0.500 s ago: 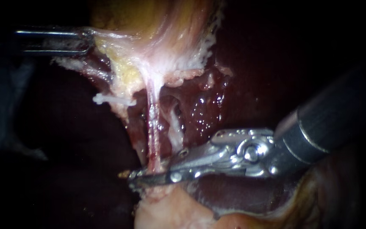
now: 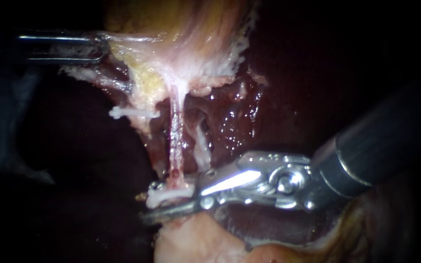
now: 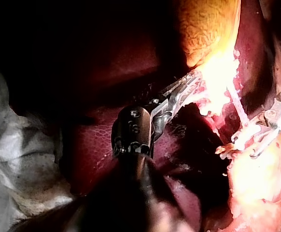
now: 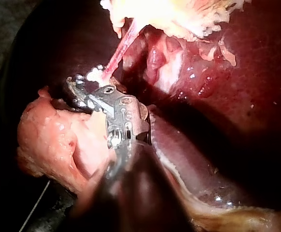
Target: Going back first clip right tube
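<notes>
Jaws of my right instrument (image 2: 154, 199) stand narrowly apart around the foot of a thin pink tube (image 2: 175, 141). A white clip (image 2: 167, 195) lies crosswise on the tube in the gap between them. The upper jaw is raised off the clip and the lower jaw runs just beneath it; I cannot tell whether either jaw touches it. The instrument's dark shaft comes in over the liver (image 2: 278, 97), whose surface is wet and dark red.

The tube runs taut from the gallbladder (image 2: 181, 24) down to a pale lump of tissue (image 2: 196, 238) directly under the jaws. A paler strand (image 2: 201, 148) hangs just beside the tube, on the side toward the right instrument's shaft.

My left instrument (image 2: 98, 47) lies level, its jaws closed on the pale frayed edge of the gallbladder. In the left wrist view the jaws end in that bright tissue and no gap shows between them.

A second white clip (image 2: 131, 113) sits crosswise on a short stump of tissue below the left instrument's jaws, well apart from the clip at the right instrument.
</notes>
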Controlling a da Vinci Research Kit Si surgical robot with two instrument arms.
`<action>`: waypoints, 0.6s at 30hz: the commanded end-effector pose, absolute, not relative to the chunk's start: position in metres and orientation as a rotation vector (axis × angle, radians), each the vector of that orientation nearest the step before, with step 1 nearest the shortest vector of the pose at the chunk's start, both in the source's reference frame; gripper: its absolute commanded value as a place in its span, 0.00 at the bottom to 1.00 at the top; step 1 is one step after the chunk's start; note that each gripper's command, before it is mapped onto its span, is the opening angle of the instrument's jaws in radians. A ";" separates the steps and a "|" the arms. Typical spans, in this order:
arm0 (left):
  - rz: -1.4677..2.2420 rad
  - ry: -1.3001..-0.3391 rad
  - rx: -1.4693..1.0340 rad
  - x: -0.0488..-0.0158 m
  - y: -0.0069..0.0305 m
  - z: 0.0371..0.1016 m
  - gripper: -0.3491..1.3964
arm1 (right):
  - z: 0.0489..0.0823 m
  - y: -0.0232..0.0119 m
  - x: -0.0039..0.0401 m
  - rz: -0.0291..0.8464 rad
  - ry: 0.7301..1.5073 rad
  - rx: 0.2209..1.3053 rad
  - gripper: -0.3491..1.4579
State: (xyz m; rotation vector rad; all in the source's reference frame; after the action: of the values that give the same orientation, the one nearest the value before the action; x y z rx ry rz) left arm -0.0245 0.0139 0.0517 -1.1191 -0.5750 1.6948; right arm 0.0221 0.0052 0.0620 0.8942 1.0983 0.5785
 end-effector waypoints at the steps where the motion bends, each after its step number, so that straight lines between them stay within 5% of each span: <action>1: 1.695 -0.574 -1.119 -0.0245 0.0139 0.0517 0.00 | 0.0624 0.0051 0.0218 0.578 1.089 0.889 0.45; 18: 1.695 -0.575 -1.119 -0.0244 0.0138 0.0517 0.00 | 0.0646 0.0074 0.0186 0.448 1.130 0.594 0.47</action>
State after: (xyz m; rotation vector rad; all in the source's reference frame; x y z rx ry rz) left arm -0.0244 0.0138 0.0518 -1.1185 -0.5745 1.6950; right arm 0.0182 0.0075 0.0645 0.5858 1.1334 0.4357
